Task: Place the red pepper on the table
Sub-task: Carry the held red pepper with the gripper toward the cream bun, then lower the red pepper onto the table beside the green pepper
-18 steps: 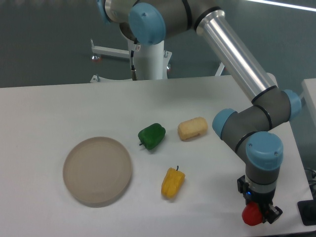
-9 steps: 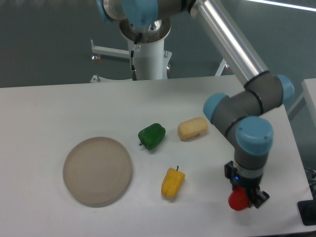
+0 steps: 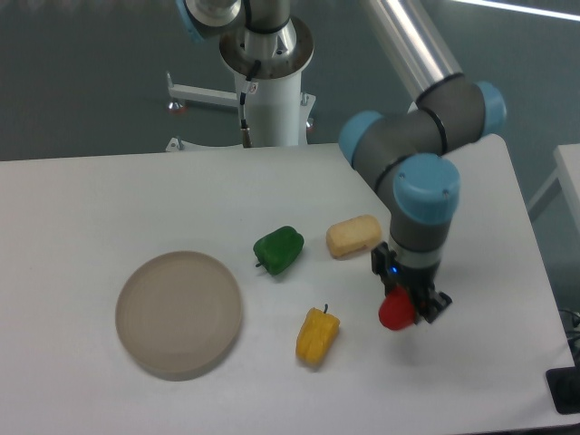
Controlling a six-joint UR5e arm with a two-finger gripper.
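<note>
Gripper (image 3: 404, 306): clamped on glossy red pepper (image 3: 396, 313), held over matte white table (image 3: 109, 199) | yellow pepper (image 3: 316, 334): right of it | round beige plate (image 3: 178, 314) | green pepper (image 3: 278, 249) | pale oblong roll (image 3: 353, 236)

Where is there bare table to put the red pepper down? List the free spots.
Free: table right and behind the plate, and left of the gripper holding the red pepper. Crowded: between green pepper, yellow pepper and pale yellow block.
</note>
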